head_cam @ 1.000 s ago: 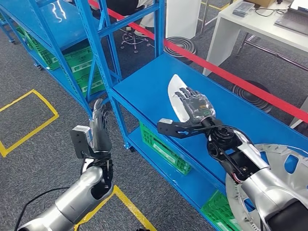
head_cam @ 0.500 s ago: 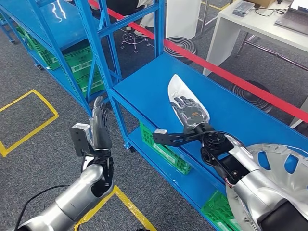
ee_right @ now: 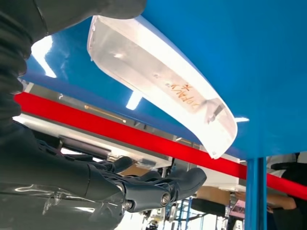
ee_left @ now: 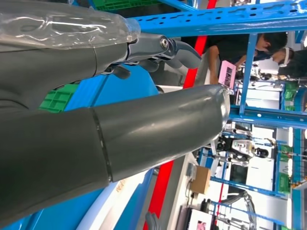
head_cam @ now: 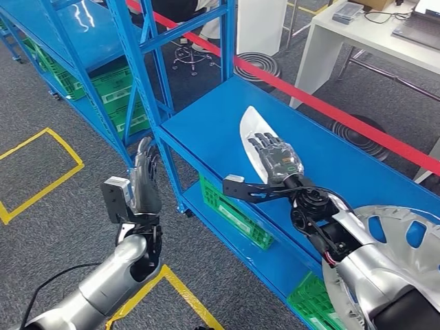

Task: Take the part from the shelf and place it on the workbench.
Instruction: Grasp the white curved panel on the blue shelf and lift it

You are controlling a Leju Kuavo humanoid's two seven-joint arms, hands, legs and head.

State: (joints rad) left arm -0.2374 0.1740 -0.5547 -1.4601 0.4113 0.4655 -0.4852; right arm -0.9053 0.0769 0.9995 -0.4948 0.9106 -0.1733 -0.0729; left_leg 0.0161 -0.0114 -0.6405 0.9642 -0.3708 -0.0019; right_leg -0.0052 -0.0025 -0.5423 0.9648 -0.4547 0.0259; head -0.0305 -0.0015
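- The left hand was raised in front of the shelf, fingers spread, holding nothing.
- The part lay flat on the shelf, not yet lifted.
- The right hand hovered over the part, fingers extended and apart; contact could not be determined.
- Grasping, lifting and transfer to the workbench remained.

Right hand, fingers spread, sits over the near end of the white part, shifted slightly toward 1 o'clock from half a second ago. Left hand rises marginally.
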